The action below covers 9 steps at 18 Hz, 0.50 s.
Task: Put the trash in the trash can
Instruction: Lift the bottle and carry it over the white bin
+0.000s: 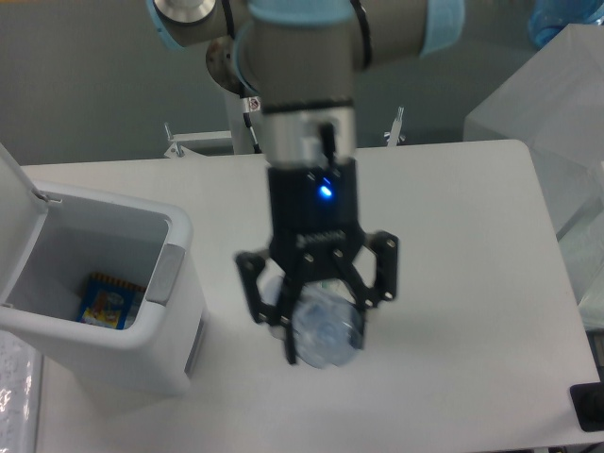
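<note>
Nearest the camera, the claw (pixel 324 332) hangs above the middle of the white bench (pixel 472 311), its two black fingers (pixel 253 288) clamped on the clear crushed bottle (pixel 326 330), which is lifted off the bench surface and seen end-on, round and bluish. A blue light glows on the black body of the claw just above the fingers, and the grey wrist of the arm (pixel 307 104) rises straight up from it to pale blue joint caps at the top of the view. The crumpled wrapper cannot be made out; the claw and bottle cover the part of the bench behind them. Toward the bench's left edge stands the trash can (pixel 175 326), its white lid (pixel 17 203) swung up and open at the far left, the grey latch (pixel 163 272) on the rim facing the claw. Inside, on the bottom, lies a flat blue-and-yellow packet (pixel 104 302). At the bench's far edge the arm's white base (pixel 247 123) is mounted, beyond it a grey wall.
</note>
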Each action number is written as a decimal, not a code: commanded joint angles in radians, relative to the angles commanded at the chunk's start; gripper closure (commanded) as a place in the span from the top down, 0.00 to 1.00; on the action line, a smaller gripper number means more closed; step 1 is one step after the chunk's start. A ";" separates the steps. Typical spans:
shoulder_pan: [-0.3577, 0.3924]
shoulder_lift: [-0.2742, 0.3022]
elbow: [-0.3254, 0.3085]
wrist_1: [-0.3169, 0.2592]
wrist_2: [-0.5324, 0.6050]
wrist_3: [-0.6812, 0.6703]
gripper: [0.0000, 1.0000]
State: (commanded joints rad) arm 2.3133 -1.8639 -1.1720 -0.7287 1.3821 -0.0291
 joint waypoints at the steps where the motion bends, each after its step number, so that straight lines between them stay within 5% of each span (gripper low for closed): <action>1: -0.015 0.014 0.000 0.000 0.000 -0.005 0.65; 9: -0.112 0.060 -0.011 0.003 0.000 -0.026 0.65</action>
State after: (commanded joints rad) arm 2.2014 -1.8040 -1.1827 -0.7256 1.3821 -0.0552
